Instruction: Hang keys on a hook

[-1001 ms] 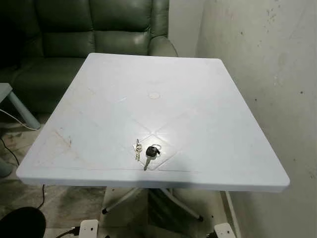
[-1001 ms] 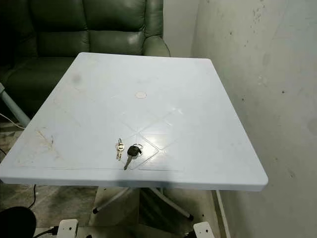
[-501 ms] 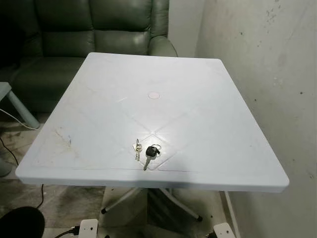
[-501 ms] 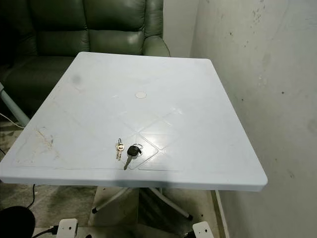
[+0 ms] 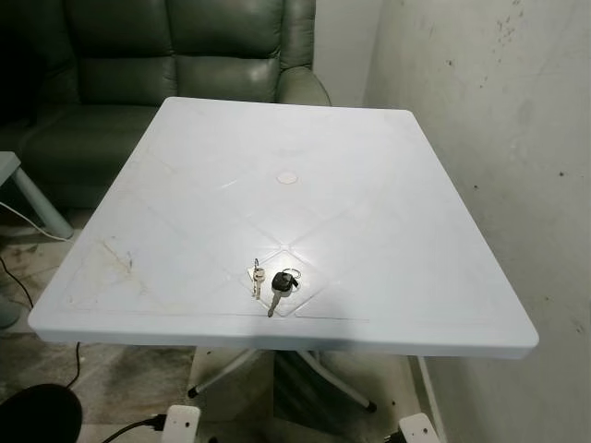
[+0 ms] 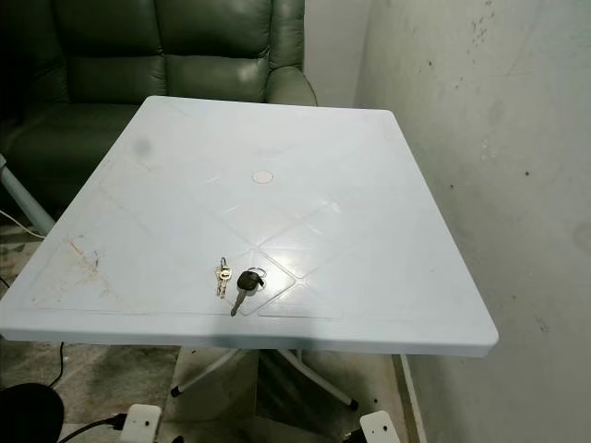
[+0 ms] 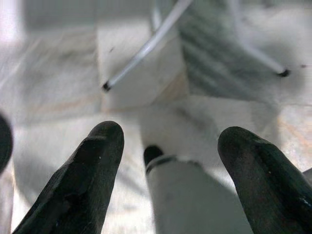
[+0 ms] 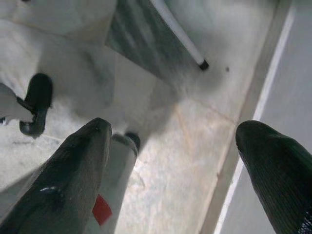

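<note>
white plastic table [image 5: 388,212] stands beside a stained wall [image 5: 499,138], its legs mostly hidden beneath the top. keys [image 5: 273,282] lie near the table's front edge, details too small to read. below the table, left gripper [image 7: 170,168] and right gripper [image 8: 178,165] hang with fingers spread wide, empty, over blurred floor.

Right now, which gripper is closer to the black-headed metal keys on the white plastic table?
Left, probably, by little. The left gripper hangs open below the white table, over the floor in front of the metal legs; the right gripper hangs open further aside, by the wall.
</note>
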`<state>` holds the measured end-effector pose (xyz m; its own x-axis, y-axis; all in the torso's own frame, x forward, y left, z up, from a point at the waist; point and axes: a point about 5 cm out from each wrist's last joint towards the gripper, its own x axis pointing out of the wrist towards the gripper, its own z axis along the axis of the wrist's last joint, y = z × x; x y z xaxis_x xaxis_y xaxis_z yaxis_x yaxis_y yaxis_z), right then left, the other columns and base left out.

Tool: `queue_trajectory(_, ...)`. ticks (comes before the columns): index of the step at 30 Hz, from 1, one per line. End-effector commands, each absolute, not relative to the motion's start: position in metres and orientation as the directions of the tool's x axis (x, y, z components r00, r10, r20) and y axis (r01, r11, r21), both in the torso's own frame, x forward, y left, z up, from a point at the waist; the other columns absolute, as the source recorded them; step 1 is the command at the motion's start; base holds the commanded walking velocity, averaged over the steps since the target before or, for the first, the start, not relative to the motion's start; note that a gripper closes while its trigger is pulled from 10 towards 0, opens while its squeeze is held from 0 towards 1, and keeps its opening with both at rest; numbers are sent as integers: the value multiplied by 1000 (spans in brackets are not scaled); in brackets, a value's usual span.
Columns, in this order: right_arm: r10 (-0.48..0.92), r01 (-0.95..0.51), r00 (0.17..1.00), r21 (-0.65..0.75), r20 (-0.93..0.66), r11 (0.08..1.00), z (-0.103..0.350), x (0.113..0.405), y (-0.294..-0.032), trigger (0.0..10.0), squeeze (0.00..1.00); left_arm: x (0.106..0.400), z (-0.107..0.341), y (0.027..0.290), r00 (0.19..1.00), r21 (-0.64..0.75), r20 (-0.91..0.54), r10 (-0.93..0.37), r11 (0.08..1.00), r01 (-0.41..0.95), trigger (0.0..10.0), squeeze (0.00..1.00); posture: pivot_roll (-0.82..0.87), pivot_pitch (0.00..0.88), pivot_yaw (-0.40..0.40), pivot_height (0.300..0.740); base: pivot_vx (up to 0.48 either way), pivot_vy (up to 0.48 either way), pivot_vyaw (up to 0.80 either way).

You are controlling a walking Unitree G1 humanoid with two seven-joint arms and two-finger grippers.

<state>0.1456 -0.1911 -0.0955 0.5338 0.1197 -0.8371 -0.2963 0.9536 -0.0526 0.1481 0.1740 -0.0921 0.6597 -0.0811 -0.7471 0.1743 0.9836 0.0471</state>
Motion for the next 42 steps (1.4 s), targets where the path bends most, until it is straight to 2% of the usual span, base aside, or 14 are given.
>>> queue_trajectory(1, 153, -342, 562, -60, -813, 938, -91, 156, -189, 10000, 1000, 161, -85, 168, 699, 63, -702, -133, 967, 247, 10000, 0, -51, 0, -31, 728, 0, 0, 0)
queue_trajectory(4, 185, -378, 570, -56, -800, 924, -88, 160, -186, 10000, 1000, 165, -82, 164, 713, 71, -681, -166, 954, 290, 10000, 0, -51, 0, -31, 728, 0, 0, 0)
queue_trajectory(5, 255, -431, 580, -26, -774, 902, -85, 166, -181, 10000, 0, 170, -79, 162, 727, 79, -659, -191, 944, 319, 10000, 0, -55, 0, -23, 728, 0, 0, 0)
queue_trajectory(8, 384, -545, 578, 10, -720, 838, -76, 176, -172, 10000, 0, 178, -73, 157, 752, 98, -613, -245, 920, 379, 10000, 0, -59, 0, -19, 728, 0, 0, 0)
queue_trajectory(11, 425, -594, 567, 8, -706, 804, -74, 178, -170, 10000, 0, 181, -70, 155, 760, 106, -592, -268, 909, 403, 10000, 0, -59, 0, -19, 728, 0, 0, 0)
queue_trajectory(13, 502, -700, 556, -47, -663, 713, -63, 188, -171, 10000, 0, 184, -66, 149, 754, 141, -570, -327, 865, 482, 10000, 0, -70, 0, -10, 728, 0, 0, 0)
queue_trajectory(17, 595, -813, 515, -132, -617, 567, -47, 199, -175, 10000, 0, 191, -59, 134, 731, 199, -533, -427, 776, 599, 10000, 0, -72, 0, -9, 728, 0, 0, 0)
queue_trajectory(25, 636, -835, 510, -156, -580, 528, -38, 207, -174, 10000, 0, 201, -52, 121, 716, 243, -502, -485, 716, 655, 10000, 0, -74, 0, -9, 728, 0, 0, 0)
queue_trajectory(29, 684, -868, 475, -169, -554, 466, -34, 205, -168, 10000, 0, 199, -50, 110, 660, 321, -498, -562, 588, 742, 10000, 0, -77, 0, -9, 728, 0, 0, 0)
queue_trajectory(32, 710, -888, 447, -174, -544, 426, -34, 202, -164, 10000, 0, 197, -50, 107, 629, 328, -501, -594, 542, 774, 10000, 0, -79, 0, -8, 728, 0, 0, 0)
queue_trajectory(36, 721, -890, 445, -172, -531, 422, -33, 202, -161, 10000, 0, 196, -50, 108, 628, 320, -504, -592, 548, 773, 10000, 0, -83, 0, -9, 728, 0, 0, 0)
queue_trajectory(42, 748, -884, 457, -153, -482, 442, -31, 199, -154, 10000, 0, 192, -49, 117, 690, 293, -462, -558, 638, 712, 10000, 0, -82, 0, -13, 728, 0, 0, 0)
